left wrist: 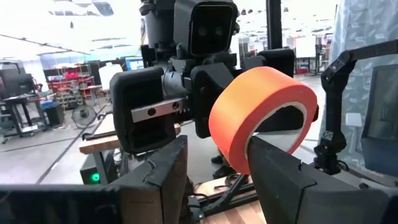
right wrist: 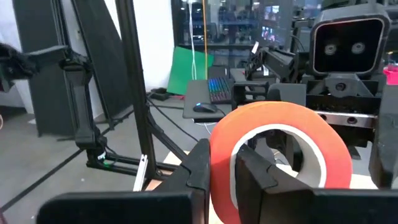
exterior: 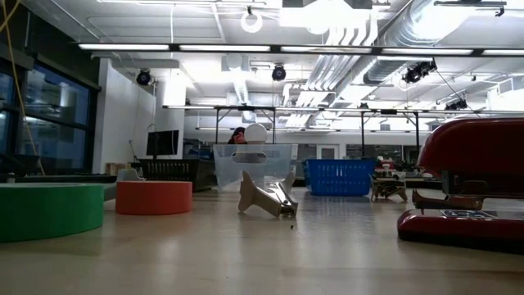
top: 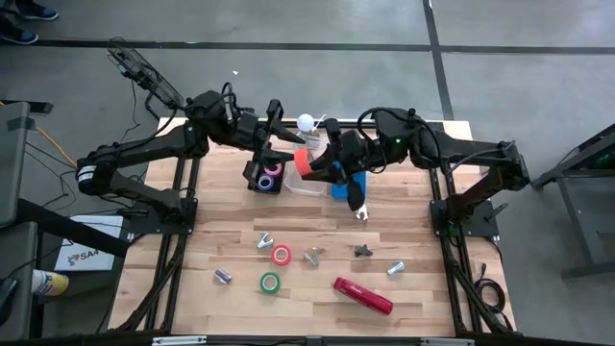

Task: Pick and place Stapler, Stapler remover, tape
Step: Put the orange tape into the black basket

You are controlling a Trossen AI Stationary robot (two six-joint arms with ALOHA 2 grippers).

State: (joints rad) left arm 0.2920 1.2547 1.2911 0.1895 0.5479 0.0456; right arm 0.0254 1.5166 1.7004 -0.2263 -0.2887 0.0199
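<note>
A red-orange tape roll (top: 301,161) (right wrist: 273,155) hangs in the air over the far middle of the table, with my right gripper (right wrist: 221,158) (top: 315,163) shut on it. My left gripper (left wrist: 214,149) (top: 285,152) faces it from the left, open. The roll (left wrist: 261,106) stands just past one left fingertip; whether it touches, I cannot tell. A red tape roll (top: 281,255), a green tape roll (top: 270,283) and the red stapler (top: 363,295) lie on the near half of the table. Several metal staple removers (top: 313,256) are scattered among them. My right gripper pinches the roll's wall (right wrist: 219,134), one finger (right wrist: 199,165) on the orange outside and the other finger (right wrist: 258,174) inside the pale core. The fingers reach in about level from the table's right. The roll stands on edge, lifted clear of everything.
Under the grippers stand a dark bin (top: 266,178) with purple and pink rolls, a clear container (top: 306,185) and a blue tray (top: 352,183). A staple remover (top: 361,213) lies just near the tray. Bare wood lies between the bins and the loose items.
</note>
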